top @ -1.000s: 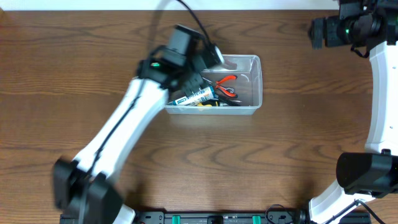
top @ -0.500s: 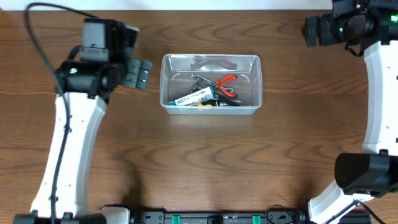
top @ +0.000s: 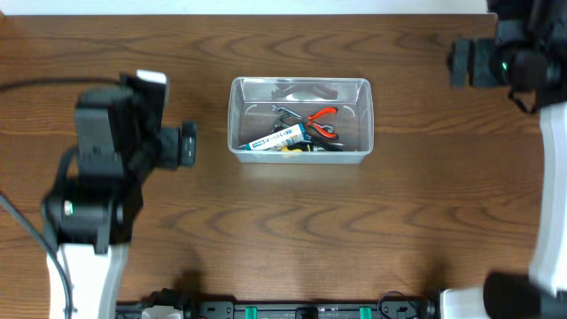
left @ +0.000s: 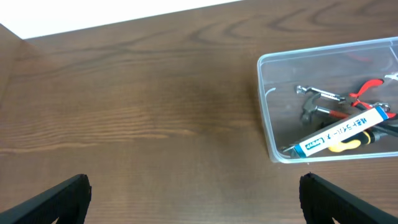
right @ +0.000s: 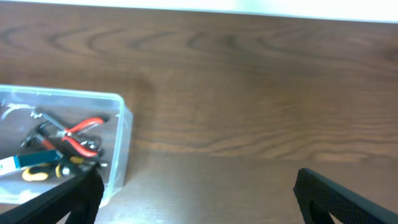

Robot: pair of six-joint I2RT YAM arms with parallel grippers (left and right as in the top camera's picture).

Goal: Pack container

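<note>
The clear container [top: 365, 117] stands at the table's middle back. It holds red-handled pliers [top: 321, 120], a small metal tool [top: 282, 111] and a blue-and-white labelled tool [top: 276, 137]. The container also shows in the left wrist view [left: 267, 118] and the right wrist view [right: 123, 143]. My left gripper [top: 188, 144] is open and empty, left of the container; its fingers frame bare table [left: 196, 202]. My right gripper [top: 459, 62] is open and empty at the far right; its fingers frame bare table [right: 199, 199].
The wooden table [top: 283, 230] ends at a white back edge [left: 112, 22]. The left arm's white links [top: 84, 266] stand over the front left, and the right arm [top: 554, 159] runs along the right edge.
My left arm has pulled away from the container to the left and toward the front. The blue-and-white tool stays in the container. My right gripper has shifted slightly right.
</note>
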